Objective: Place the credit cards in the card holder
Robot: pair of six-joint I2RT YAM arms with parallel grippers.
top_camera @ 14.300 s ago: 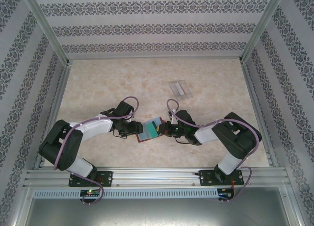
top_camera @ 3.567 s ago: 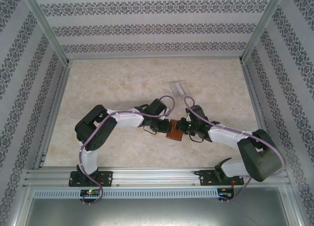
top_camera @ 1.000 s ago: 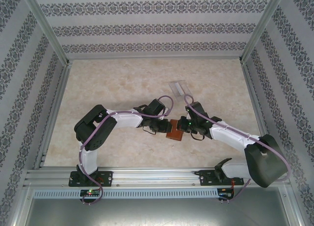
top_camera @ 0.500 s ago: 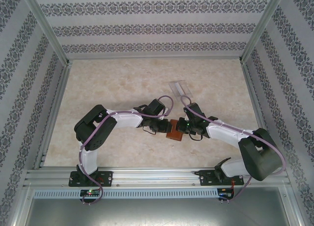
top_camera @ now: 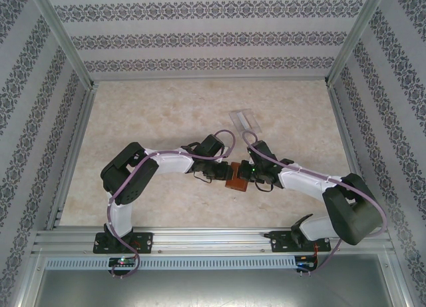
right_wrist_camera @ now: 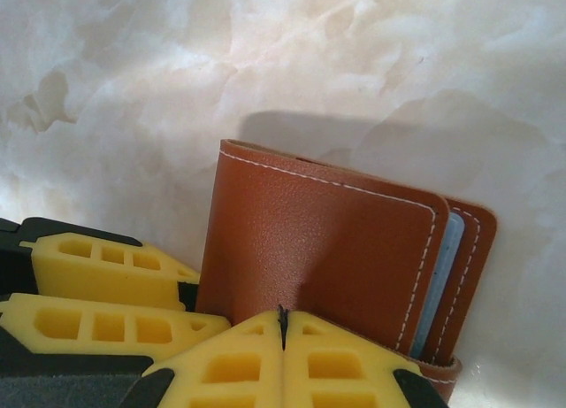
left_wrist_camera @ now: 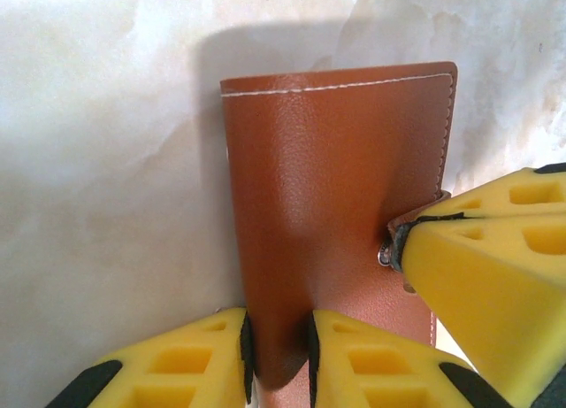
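Both at card holder (left_wrist_camera: 327, 187) | left hand (left_wrist_camera: 277, 346) clamps its edge | right hand (right_wrist_camera: 283, 327) closed

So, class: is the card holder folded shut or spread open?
Folded shut: the card holder has stacked covers, a pale blue card edge between.

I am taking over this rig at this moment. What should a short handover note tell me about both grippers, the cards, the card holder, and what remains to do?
Grippers: the left gripper is shut on one edge of the card holder. The right gripper is shut, with its tips at the clasp tab.
Things: the holder is folded, and the edge of a pale blue credit card shows between its flaps. The clear plastic case lies apart, farther back.
Done: at least one card is inside. I cannot tell whether all are.
Left: probably fasten the clasp, then release both grippers.
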